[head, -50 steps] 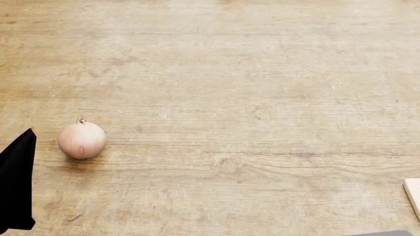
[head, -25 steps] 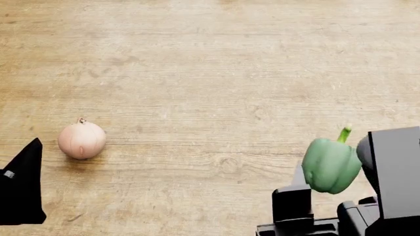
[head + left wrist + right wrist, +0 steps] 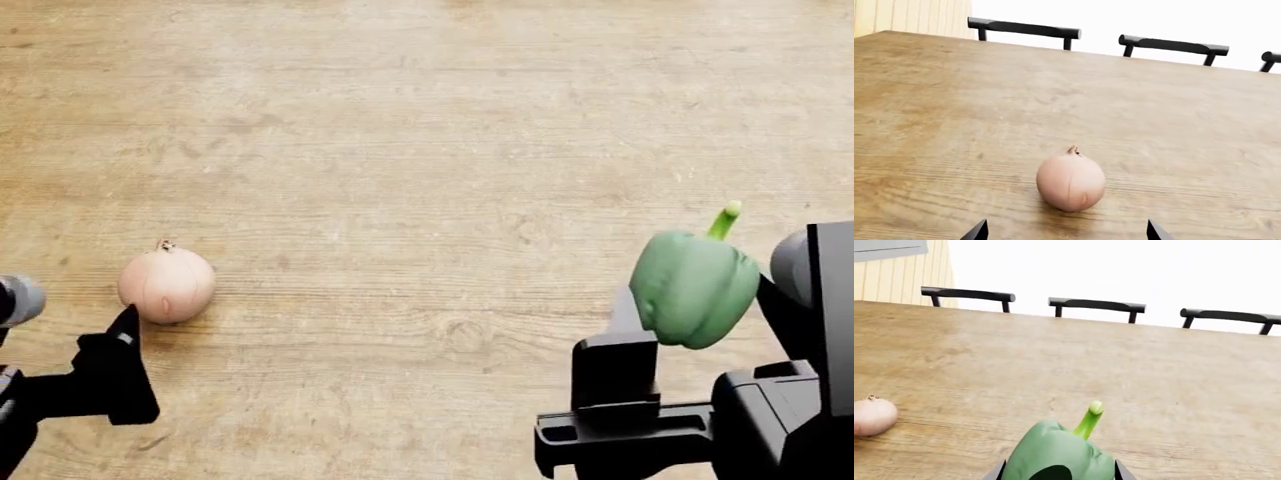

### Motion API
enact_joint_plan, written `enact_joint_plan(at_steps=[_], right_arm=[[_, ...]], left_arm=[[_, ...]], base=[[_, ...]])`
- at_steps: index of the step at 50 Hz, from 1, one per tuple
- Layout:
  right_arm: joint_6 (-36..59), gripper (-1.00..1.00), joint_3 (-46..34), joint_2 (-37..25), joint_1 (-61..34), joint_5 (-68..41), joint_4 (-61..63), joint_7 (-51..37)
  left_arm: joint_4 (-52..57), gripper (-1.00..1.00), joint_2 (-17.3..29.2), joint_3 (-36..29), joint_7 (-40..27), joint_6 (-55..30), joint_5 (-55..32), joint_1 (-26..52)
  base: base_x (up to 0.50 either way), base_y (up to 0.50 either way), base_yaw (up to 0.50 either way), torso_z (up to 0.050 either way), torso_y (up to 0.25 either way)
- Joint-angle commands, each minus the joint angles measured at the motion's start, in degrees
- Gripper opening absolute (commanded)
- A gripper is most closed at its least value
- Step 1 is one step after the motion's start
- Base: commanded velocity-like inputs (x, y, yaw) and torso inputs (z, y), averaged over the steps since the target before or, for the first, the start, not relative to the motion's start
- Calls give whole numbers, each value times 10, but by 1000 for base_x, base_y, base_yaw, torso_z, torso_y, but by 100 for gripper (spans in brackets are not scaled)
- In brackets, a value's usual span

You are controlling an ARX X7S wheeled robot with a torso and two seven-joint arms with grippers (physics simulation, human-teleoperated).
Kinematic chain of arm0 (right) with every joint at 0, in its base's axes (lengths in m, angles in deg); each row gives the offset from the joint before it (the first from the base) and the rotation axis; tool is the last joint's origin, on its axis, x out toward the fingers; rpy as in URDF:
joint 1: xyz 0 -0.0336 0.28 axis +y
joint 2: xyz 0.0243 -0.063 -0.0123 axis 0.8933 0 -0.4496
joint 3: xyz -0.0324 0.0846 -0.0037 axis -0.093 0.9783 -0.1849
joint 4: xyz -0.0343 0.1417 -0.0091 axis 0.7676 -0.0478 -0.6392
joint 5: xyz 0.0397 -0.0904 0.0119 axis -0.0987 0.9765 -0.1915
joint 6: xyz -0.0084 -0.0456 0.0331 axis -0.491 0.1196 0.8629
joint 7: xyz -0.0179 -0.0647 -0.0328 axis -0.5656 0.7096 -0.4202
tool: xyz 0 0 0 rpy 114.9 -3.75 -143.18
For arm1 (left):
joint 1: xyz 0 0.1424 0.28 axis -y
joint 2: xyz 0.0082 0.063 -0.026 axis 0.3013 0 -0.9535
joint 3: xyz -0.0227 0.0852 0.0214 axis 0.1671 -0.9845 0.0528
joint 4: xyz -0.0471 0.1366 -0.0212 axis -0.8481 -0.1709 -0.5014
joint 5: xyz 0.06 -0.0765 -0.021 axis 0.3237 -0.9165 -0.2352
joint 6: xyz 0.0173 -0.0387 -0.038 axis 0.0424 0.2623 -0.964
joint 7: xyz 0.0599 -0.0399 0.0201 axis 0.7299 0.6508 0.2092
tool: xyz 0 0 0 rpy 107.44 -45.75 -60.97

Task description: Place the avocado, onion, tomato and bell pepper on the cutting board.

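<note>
Bell pepper [image 3: 693, 287] clamped in right tool [image 3: 694, 330], held above the desk [image 3: 427, 120] near its right edge, stem up, tilted slightly. Fingers [image 3: 617, 370] tight on both flanks of the pepper. Onion [image 3: 166, 284] resting on the desk toward the left edge, tip up, well apart from the pepper. Left tool [image 3: 1066, 231] just beside the onion, on its near side, spread wide, gripping nothing, not touching it. Chairs [image 3: 1097, 305] along the far edge.
</note>
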Motion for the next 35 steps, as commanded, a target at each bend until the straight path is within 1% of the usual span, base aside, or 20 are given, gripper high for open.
enact_joint_plan(at_steps=[1, 8, 17, 29, 32, 35], right_arm=[[-8, -100, 7, -5, 1, -11, 12, -8], [-12, -100, 1, -3, -5, -20, 14, -17], [-16, -100, 4, -7, -3, -25, 17, -16], [-22, -100, 11, -16, 2, -32, 23, -14], [-25, -100, 15, -20, 7, -32, 25, -12], [-27, -100, 18, -22, 12, -31, 26, -10]], left_arm=[[-80, 100, -31, -39, 37, -26, 49, 41], [-118, 100, -61, -66, 64, -43, 63, 72], [-201, 100, -92, -68, 101, -27, 69, 86], [-275, 100, -119, -83, 121, -17, 107, 117], [-292, 100, -126, -99, 127, -15, 134, 131], [-312, 100, -135, -108, 137, -15, 143, 141]], base=[[0, 0, 0, 0, 0], [0, 0, 0, 0, 0], [0, 0, 0, 0, 0], [0, 0, 0, 0, 0], [0, 0, 0, 0, 0], [0, 0, 0, 0, 0]])
